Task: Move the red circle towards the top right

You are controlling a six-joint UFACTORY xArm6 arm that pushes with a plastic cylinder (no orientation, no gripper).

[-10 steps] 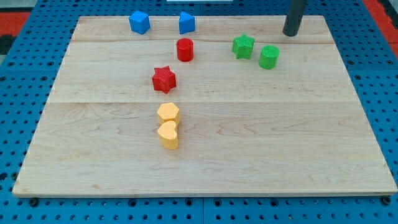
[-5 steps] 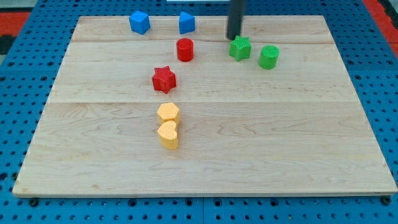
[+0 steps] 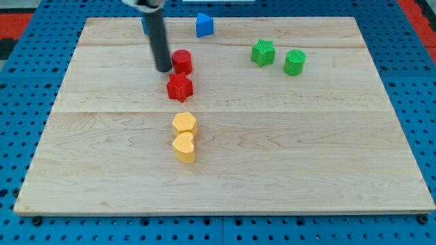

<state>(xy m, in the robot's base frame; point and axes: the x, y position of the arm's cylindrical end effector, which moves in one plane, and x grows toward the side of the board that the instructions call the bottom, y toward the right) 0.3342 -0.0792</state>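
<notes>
The red circle (image 3: 182, 61) stands on the wooden board (image 3: 306, 150) in the upper middle. My tip (image 3: 163, 69) is just to its left, touching or nearly touching it. The red star (image 3: 180, 88) lies directly below the circle, close to it. My rod hides most of a blue block (image 3: 144, 24) at the top left.
A second blue block (image 3: 204, 24) sits at the top edge, right of the rod. A green star (image 3: 263, 52) and a green cylinder (image 3: 294, 62) sit at the upper right. Two yellow blocks, a hexagon (image 3: 184, 124) and a heart (image 3: 184, 148), stand in the middle.
My tip swept from the upper right across to the left side of the red circle. The red circle has shifted left and slightly down, closer to the red star.
</notes>
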